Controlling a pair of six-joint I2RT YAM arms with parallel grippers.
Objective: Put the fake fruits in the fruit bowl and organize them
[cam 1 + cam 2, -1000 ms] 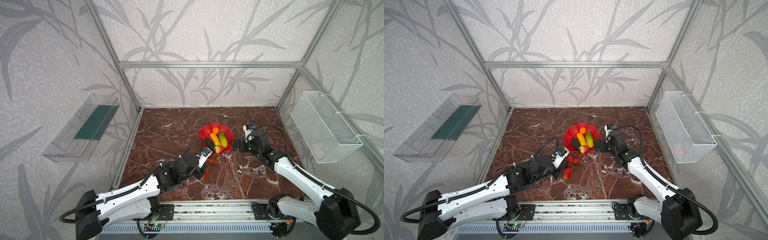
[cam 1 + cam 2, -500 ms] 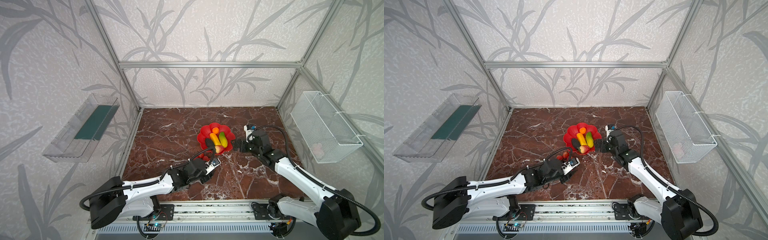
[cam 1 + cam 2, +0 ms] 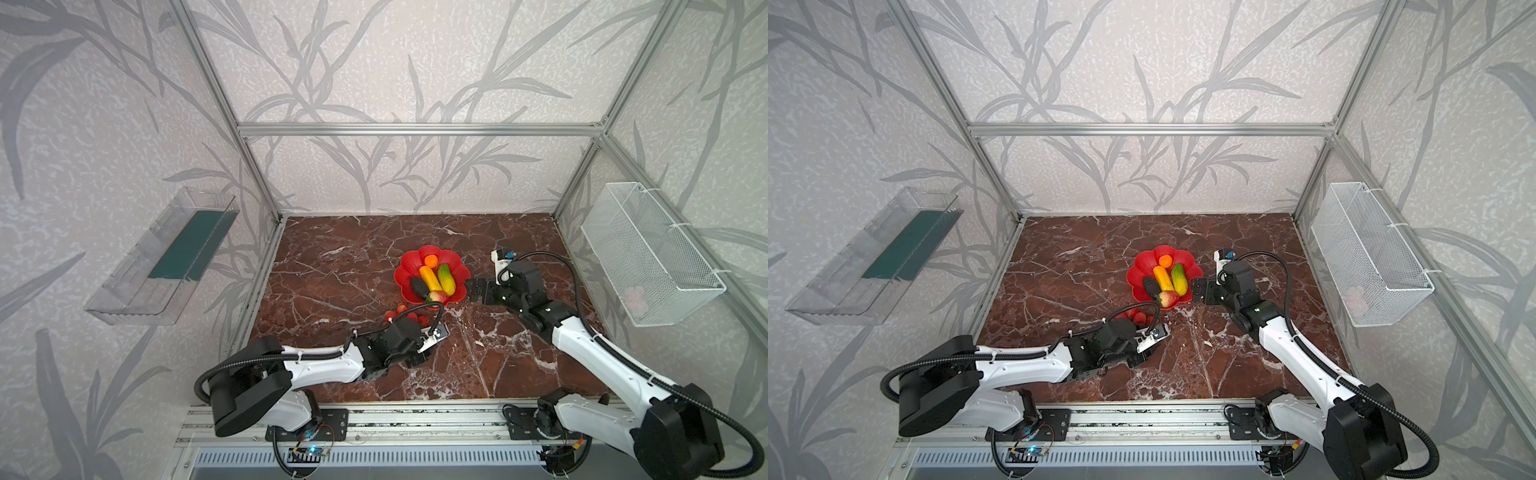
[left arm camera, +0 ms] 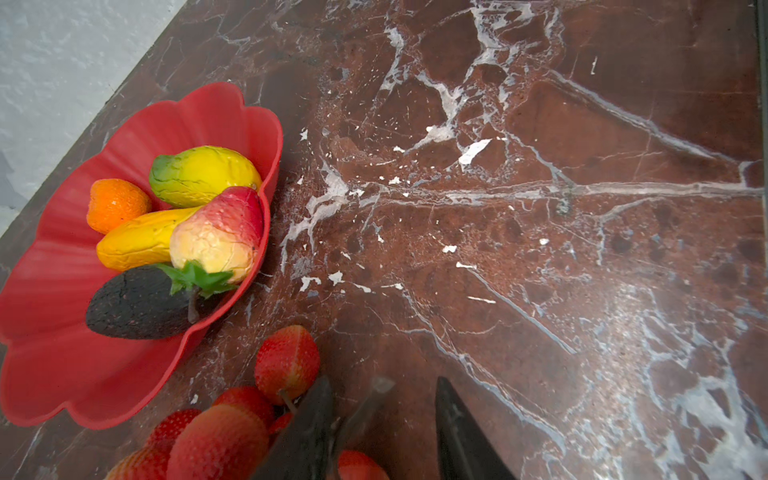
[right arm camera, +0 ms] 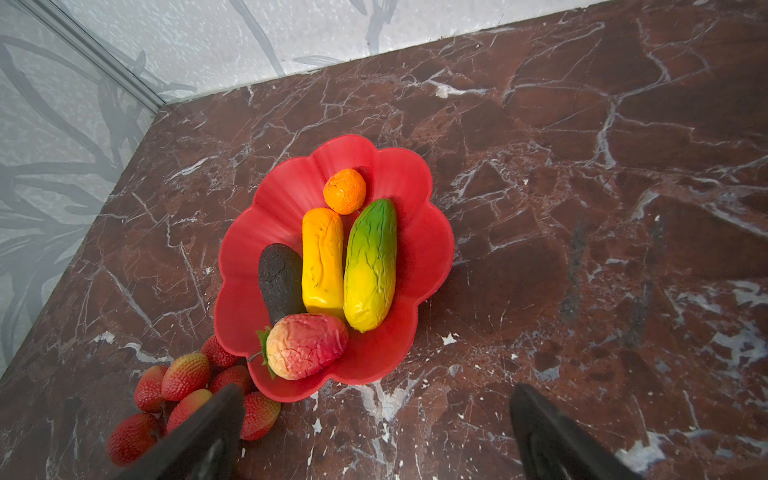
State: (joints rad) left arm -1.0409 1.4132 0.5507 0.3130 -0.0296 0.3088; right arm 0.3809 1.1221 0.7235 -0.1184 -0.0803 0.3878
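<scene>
Bowl [image 3: 404, 272] — red, scalloped rim, standing about the middle of the marble table [image 3: 332, 270], seen in both top views [image 3: 1137, 275]. Contents, five pieces: orange [image 3: 431, 260] at the far side; yellow fruit [image 3: 430, 278] and green-yellow fruit [image 3: 446, 278] lying side by side and touching, lengthwise from far to near, the green-yellow one on the right; dark oval [image 3: 417, 286] against the left flank of the yellow fruit; peach [image 3: 438, 296] at the near rim, resting against the near ends of the dark oval and the yellow fruit. Berries [image 3: 405, 313] — red cluster, outside the bowl, lying on the table just beside its near-left rim; the right wrist view [image 5: 183, 390] shows one berry right against that rim, touching or not I cannot tell. My left gripper [image 3: 417, 360] is low over the table on the near side of the berries, jaws parted with the berries' stem and part of a berry showing between them and nothing clamped; in the left wrist view [image 4: 382, 436] one finger [image 4: 307, 432] overlaps the berries, and whether it touches them I cannot tell. My right gripper [image 3: 473, 291] is just right of the bowl, jaws spread wide and empty [image 5: 378, 436]. Fixtures: clear tray [image 3: 162, 257] on the left wall, white wire basket [image 3: 648, 257] on the right wall, both well apart from the bowl.
</scene>
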